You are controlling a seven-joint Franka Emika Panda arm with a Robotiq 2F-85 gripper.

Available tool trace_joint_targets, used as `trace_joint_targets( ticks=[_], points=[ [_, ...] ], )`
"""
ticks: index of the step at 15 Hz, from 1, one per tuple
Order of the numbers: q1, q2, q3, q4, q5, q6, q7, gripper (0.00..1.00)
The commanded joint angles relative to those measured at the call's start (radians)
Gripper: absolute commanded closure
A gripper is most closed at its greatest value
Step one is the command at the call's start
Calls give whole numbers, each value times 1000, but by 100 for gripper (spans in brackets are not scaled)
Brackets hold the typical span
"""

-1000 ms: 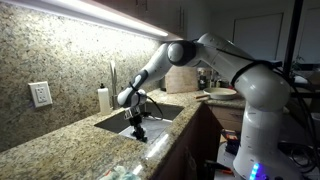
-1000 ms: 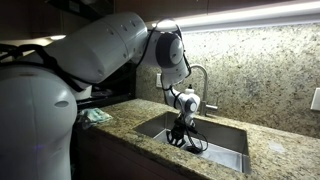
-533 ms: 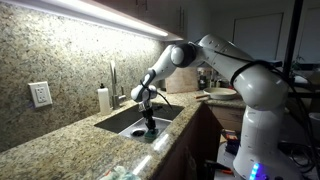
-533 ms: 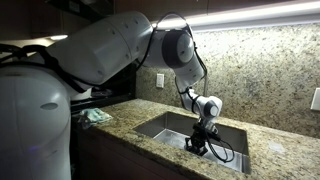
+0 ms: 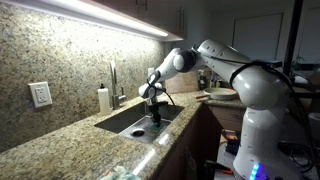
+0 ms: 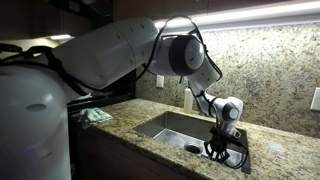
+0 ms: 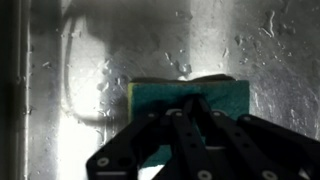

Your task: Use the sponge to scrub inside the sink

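The sink [image 5: 125, 118] is a grey steel basin set in speckled tan granite; it also shows in the other exterior view [image 6: 175, 125]. My gripper [image 7: 185, 100] reaches down into the basin, as seen in both exterior views [image 5: 154, 118] [image 6: 217, 152]. In the wrist view its dark fingers are shut on the teal-blue sponge [image 7: 225, 95], which is pressed flat on the wet steel floor. The sponge is hidden behind the gripper in one exterior view. The dark round drain [image 6: 193, 148] lies left of the gripper. The chrome tap [image 5: 112, 82] stands behind the basin.
A white soap bottle [image 5: 104, 98] stands by the tap. A wall outlet [image 5: 40, 93] is on the backsplash. A cutting board [image 5: 182, 79] and a pan [image 5: 222, 94] sit further along the counter. A teal cloth [image 6: 96, 116] lies on the counter.
My gripper has slid with the sponge along the sink floor, away from the drain toward the far end of the basin. The arm has stretched out with it.
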Motion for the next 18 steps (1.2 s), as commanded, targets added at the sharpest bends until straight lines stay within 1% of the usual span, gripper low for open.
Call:
trace_joint_targets(
  ticks=[1,4,7,10,15,18],
  points=[
    [5,24,19,39,-12,39,-8,91],
    [16,-6,51,-17,-3,52,-29,91],
    [30,-38,98,-89,20,61,-43,91],
    [49,-50,143,-125,33,69,-47,91],
    [102,-53,215,-142,32,74,-93,91],
    [149,-42,225,-110,10,79,-119,91]
  ],
)
